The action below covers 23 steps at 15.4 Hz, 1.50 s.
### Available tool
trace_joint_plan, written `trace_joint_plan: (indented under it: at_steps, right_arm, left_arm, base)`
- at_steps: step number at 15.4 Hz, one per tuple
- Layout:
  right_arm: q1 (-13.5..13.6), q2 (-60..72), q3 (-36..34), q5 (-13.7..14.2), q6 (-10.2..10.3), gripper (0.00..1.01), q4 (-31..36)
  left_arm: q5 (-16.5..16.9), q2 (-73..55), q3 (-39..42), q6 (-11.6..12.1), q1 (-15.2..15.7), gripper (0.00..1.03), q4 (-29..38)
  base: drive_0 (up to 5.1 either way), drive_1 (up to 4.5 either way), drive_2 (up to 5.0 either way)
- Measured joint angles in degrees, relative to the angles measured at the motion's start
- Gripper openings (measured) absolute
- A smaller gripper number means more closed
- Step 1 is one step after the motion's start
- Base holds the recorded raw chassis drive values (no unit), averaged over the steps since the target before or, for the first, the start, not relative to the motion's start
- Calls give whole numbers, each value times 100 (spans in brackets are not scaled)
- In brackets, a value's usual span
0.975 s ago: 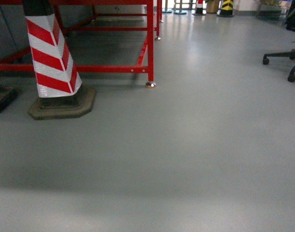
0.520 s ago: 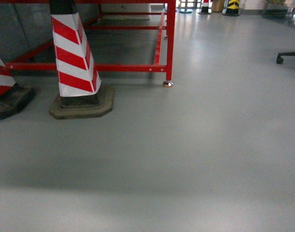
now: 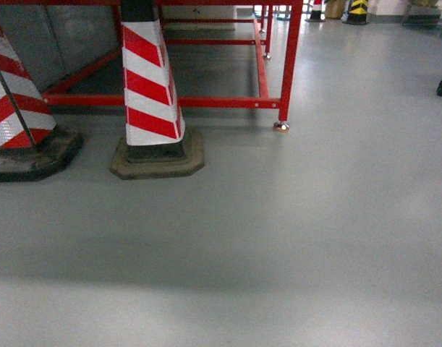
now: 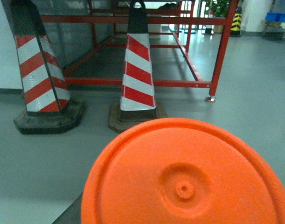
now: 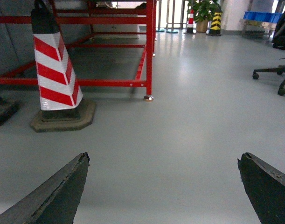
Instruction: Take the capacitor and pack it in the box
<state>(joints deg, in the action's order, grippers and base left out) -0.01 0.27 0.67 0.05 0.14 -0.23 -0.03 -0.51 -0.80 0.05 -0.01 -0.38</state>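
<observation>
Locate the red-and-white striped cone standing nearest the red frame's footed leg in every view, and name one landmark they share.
Head: the striped cone stands left of centre on its dark octagonal base, top cropped.
Left wrist: it stands upper centre, behind an orange disc.
Right wrist: it stands at upper left, beyond the open right gripper.
Shared landmark: the red frame's leg with its metal foot, right of the cone in all three.
</observation>
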Motion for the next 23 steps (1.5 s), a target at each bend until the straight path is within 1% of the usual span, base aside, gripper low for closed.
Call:
trace_joint_plan:
  at_steps: [11,20,23]
  right_arm:
    - [0,0,0,-7,0,98,-7]
    - [0,0,0,-13,0,98,-9]
    - [0,0,0,-11,0,98,-4]
  left_arm:
    - [-4,0,0,0,0,43,0]
    - [-2,0,0,0,-4,43,2]
    - [-2,0,0,0,-4,43,11]
  base:
    - [-498,247,247]
    - [0,0,0]
    - [1,405,-404]
